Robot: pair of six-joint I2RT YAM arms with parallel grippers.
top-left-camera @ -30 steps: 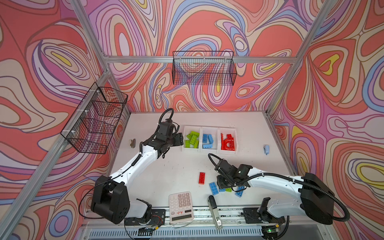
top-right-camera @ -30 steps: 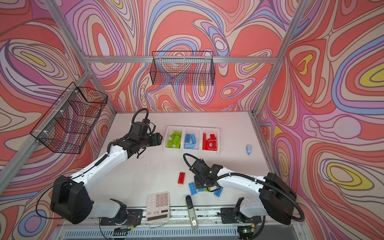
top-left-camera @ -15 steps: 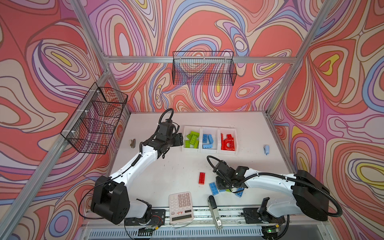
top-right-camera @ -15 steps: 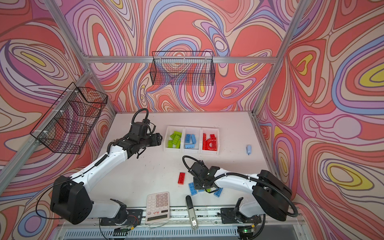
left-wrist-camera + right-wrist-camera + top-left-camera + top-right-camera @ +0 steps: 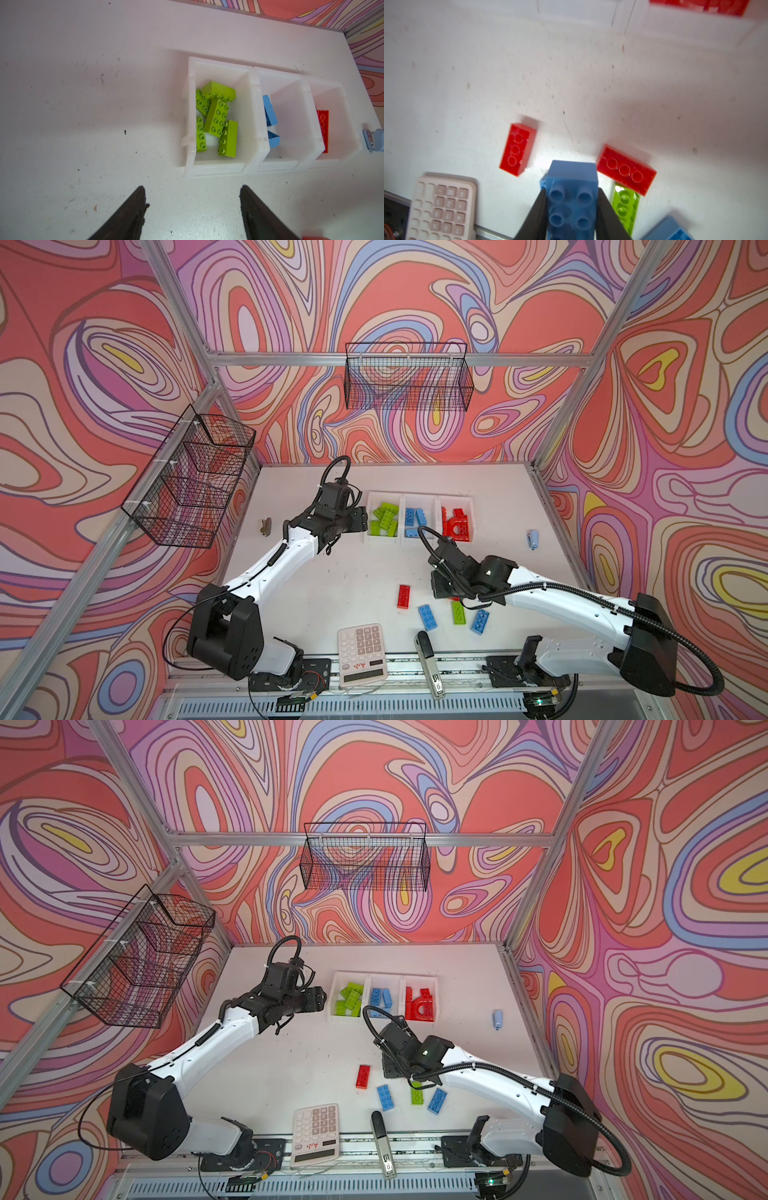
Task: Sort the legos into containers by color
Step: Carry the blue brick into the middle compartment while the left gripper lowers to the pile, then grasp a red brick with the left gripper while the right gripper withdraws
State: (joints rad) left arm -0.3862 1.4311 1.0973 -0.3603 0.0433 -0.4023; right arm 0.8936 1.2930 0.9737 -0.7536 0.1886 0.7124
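Between the two dark fingers of my right end effector [image 5: 571,190] now sits a blue studded plastic brick [image 5: 572,199], pinched on its long sides. One second ago these fingers stood wider; they have closed, so the pick is made. I judge that the carry to the middle white plastic bin [image 5: 291,99], where other blue bricks [image 5: 270,112] lie, comes next.

Just beside the held brick a red studded brick [image 5: 626,169] lies on the white surface [image 5: 488,72]. A lime green brick [image 5: 625,203] is right next to it; whether they touch I cannot tell. A second red brick [image 5: 518,149] lies apart, nearer to the white-pink calculator [image 5: 442,205]. Another blue brick [image 5: 668,228] is cut by the picture edge.

My left end effector [image 5: 192,188] is spread and empty, over the surface just beside the white bin [image 5: 241,87] that holds the lime green bricks [image 5: 218,118].

In both top views my right wrist covers the held brick completely, but it is already off the surface. The right wrist picture is blurred and cuts off the rear part of the brick. A small red thing [image 5: 313,238] in the corner of the left wrist view is cut off; I cannot name it.
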